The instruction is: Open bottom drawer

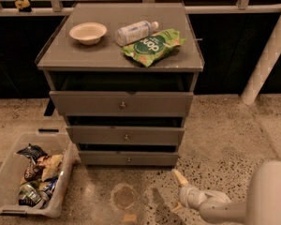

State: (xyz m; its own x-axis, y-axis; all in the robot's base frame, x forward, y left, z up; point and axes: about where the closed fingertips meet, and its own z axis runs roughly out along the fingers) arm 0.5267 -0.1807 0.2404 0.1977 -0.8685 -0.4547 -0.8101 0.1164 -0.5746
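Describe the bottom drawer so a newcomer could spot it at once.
Find the grey cabinet with three drawer fronts. The bottom drawer is the lowest, nearest the floor, up-left of the gripper. Its front is the slimmest and narrowest.

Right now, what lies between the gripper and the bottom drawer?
Only bare floor, in the camera view; the gripper hangs low in front of the bottom drawer.

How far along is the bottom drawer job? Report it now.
Done: nothing; the bottom drawer looks shut. In hand: the gripper hangs low over the floor, right of the drawer, apart from its knob. Left: reach the knob, grip it, pull the drawer out.
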